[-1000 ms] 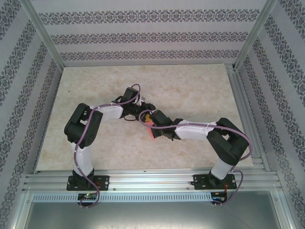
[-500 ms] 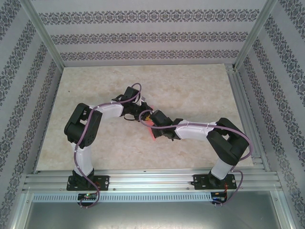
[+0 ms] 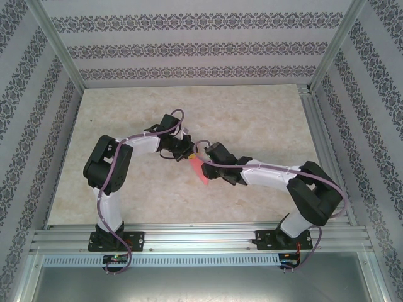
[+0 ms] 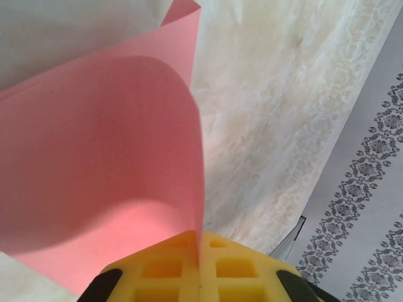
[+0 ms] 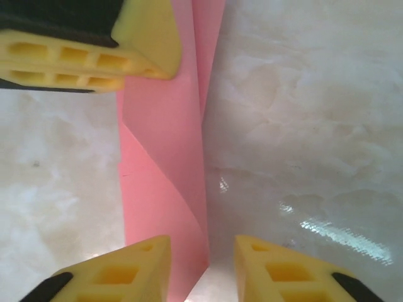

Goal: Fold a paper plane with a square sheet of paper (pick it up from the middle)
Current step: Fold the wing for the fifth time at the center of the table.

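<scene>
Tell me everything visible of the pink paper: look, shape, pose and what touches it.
The pink paper is thin, plain and matte, folded into a long narrow shape with a lengthwise crease and one diagonal fold edge. The left gripper holds an edge partway along, its jaws shut on it; near there a layer bows outward. One end lies between the open fingers of the right gripper, which seem not to press it.
</scene>
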`<action>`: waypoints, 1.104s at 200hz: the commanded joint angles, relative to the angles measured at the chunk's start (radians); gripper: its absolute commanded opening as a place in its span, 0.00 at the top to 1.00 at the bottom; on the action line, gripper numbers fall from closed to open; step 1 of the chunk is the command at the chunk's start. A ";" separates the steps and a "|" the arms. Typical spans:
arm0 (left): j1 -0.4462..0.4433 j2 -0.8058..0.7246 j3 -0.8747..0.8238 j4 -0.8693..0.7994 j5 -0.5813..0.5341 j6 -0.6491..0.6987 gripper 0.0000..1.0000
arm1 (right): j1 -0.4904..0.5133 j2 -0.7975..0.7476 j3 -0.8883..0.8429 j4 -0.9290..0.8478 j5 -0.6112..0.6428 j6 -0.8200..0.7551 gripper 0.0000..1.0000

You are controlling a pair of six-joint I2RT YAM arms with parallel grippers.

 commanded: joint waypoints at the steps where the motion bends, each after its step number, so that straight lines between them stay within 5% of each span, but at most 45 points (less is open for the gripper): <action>1: 0.013 -0.034 0.015 -0.022 0.029 0.055 0.94 | -0.052 -0.091 -0.084 0.140 -0.204 0.088 0.64; 29: 0.032 -0.036 0.012 -0.037 0.045 0.108 0.93 | -0.169 -0.129 -0.199 0.372 -0.422 0.264 0.73; 45: 0.044 -0.022 0.020 -0.046 0.086 0.145 0.93 | -0.210 -0.087 -0.220 0.449 -0.476 0.353 0.84; 72: 0.072 0.006 0.043 -0.107 0.144 0.240 0.92 | -0.223 0.018 -0.196 0.499 -0.547 0.399 0.90; 137: 0.110 0.032 0.072 -0.214 0.178 0.367 0.91 | -0.227 0.136 -0.179 0.644 -0.618 0.509 0.85; 152: 0.111 0.043 0.075 -0.193 0.208 0.348 0.90 | -0.220 0.125 -0.182 0.625 -0.606 0.494 0.71; 221: 0.110 0.039 0.075 -0.184 0.217 0.336 0.90 | -0.064 0.050 -0.111 0.316 -0.315 0.276 0.61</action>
